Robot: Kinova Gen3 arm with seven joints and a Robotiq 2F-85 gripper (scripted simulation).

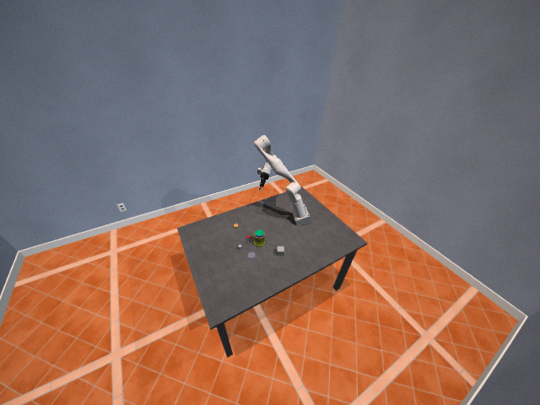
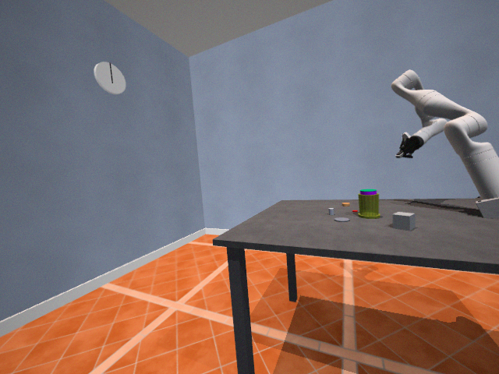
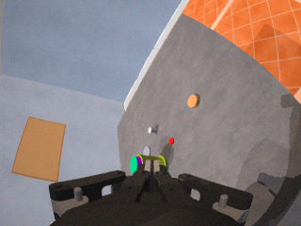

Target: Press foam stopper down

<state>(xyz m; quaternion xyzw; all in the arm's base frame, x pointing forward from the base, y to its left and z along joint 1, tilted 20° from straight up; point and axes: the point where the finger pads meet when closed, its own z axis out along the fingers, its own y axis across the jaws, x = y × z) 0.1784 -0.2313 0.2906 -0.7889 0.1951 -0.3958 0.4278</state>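
Observation:
An olive-green jar (image 2: 369, 205) stands upright near the middle of the dark table. A purple foam stopper (image 2: 368, 193) sticks up above its rim, and a green disc (image 2: 367, 189) lies on top of the stopper. The jar also shows in the top view (image 1: 259, 239) and small in the wrist view (image 3: 150, 162). My gripper (image 2: 399, 154) is shut and empty, high in the air above the table, well to the right of the jar and toward the arm's base. It also shows in the top view (image 1: 261, 187) and the wrist view (image 3: 150, 184).
A grey cube (image 2: 403, 220), a flat grey disc (image 2: 341, 219), a small grey cylinder (image 2: 330, 210), an orange disc (image 2: 345, 203) and a small red piece (image 2: 354, 210) lie on the table around the jar. The arm's base (image 1: 300, 213) stands at the table's right end.

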